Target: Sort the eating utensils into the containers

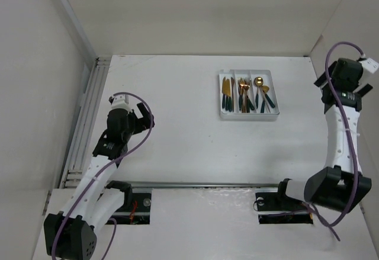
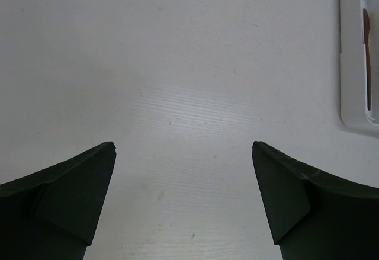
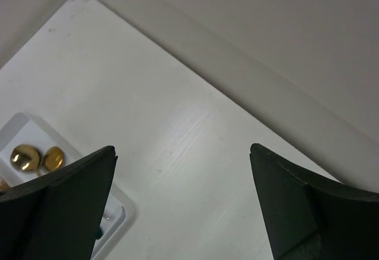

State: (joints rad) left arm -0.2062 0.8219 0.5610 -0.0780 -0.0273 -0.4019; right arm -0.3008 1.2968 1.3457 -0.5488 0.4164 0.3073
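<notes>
Well, utensils (image 1: 246,94) in tray (image 1: 249,116) (by kind)

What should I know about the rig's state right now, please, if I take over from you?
Left pincer: open, empty, over bare white table, left of the white rectangular plastic cutlery tray.
Right pincer: open, empty, off to the tray's right.
Gold-headed, dark-handled utensils: all visible ones lie in the tray's three compartments.
Done: sorting, by the look of it.
Remaining: nothing seen loose; check, then park arms.

We see a flat white matte tabletop (image 1: 177,147); directly on it rests one white rectangular plastic three-compartment tray (image 1: 249,117), with tabletop showing all around that tray.
</notes>
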